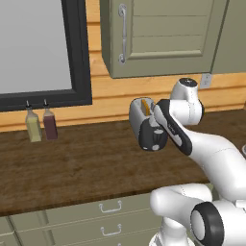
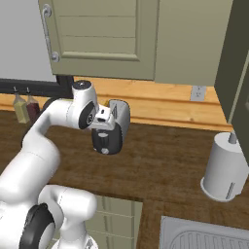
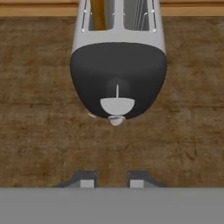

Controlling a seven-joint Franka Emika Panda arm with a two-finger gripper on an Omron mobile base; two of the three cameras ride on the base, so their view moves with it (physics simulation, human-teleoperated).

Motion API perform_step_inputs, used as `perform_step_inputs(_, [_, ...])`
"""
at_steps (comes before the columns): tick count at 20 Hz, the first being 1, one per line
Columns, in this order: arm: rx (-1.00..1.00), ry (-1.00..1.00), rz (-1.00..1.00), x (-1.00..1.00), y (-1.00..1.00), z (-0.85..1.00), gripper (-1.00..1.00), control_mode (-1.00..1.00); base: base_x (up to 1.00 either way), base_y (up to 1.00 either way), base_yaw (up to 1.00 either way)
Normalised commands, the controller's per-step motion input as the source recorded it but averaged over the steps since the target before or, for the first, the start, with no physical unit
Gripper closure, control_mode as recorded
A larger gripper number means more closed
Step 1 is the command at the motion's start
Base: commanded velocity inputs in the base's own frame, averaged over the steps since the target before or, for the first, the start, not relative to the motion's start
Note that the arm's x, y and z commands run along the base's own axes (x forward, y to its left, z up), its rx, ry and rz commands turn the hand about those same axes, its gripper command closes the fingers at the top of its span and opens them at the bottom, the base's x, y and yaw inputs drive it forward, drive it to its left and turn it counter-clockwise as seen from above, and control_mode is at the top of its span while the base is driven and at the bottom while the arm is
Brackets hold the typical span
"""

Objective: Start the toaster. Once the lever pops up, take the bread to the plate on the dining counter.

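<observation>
On the dark wood-grain counter [image 1: 86, 163], close to the far plank wall: the toaster [image 1: 143, 120], silver-grey, black end panel turned toward the near edge. In its left slot as seen in the hand view, sunk deep with just the top edge showing: the bread [image 3: 98, 13], golden tan. On the black panel, at the upper end of a thin vertical slit: a pale lever [image 3: 117, 105], and just below it a small round knob [image 3: 116, 120]. Poised above the near end of the toaster, arm bent over from the near right and aimed down at the panel: the gripper [image 3: 112, 179]. Fingertips [image 3: 87, 180] drawn fairly close with a narrow gap left between them, clamped on nothing, short of the lever and not touching it in the hand view. Well to the left of the toaster, side by side under a black-framed window [image 1: 38, 48]: a yellowish bottle [image 1: 33, 125] and a dark red bottle [image 1: 49, 124]. Overhead, a grey-green wall cabinet [image 1: 158, 38]. Far to the right on the counter, an upright paper towel roll [image 2: 224, 168]; at the near right, a steel sink [image 2: 204, 236]
</observation>
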Motion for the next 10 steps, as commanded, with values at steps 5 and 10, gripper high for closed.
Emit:
perform_step_inputs(5, [0.0,-0.05,0.0,0.27,0.0,-0.14,1.0,-1.0,0.0,0.0,0.0])
perform_step_inputs(10, [0.0,-0.03,0.0,0.24,0.0,-0.19,1.0,-1.0,0.0,0.0,0.0])
